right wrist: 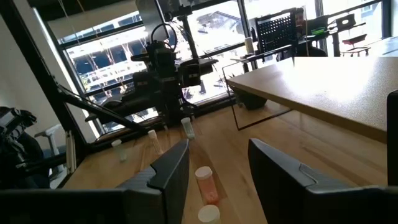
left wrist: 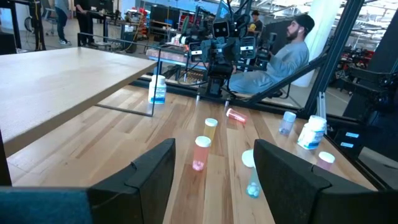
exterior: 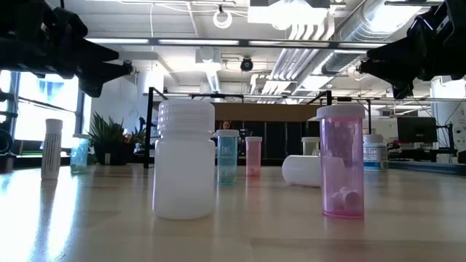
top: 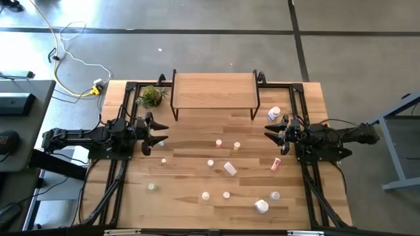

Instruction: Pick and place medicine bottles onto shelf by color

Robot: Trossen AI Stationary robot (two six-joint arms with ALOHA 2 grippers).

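Several small medicine bottles stand or lie scattered on the wooden table: a pink one (top: 218, 142), an orange one (top: 237, 145), a white one on its side (top: 230, 168), a red one on its side (top: 276, 163) and a larger white one (top: 274, 113). The shelf (top: 213, 92), a light-wood board on black legs, stands at the far middle with nothing on it. My left gripper (top: 157, 131) hovers open at the table's left side, pointing level toward the pink bottle (left wrist: 201, 152). My right gripper (top: 272, 128) hovers open at the right side, facing the orange bottle (right wrist: 206, 183).
A small green plant (top: 151, 96) stands by the shelf's left legs. More bottles stand near the front edge, among them a white one (exterior: 185, 159) and a clear pink one (exterior: 341, 160). A person (left wrist: 280, 59) sits beyond the table's right side.
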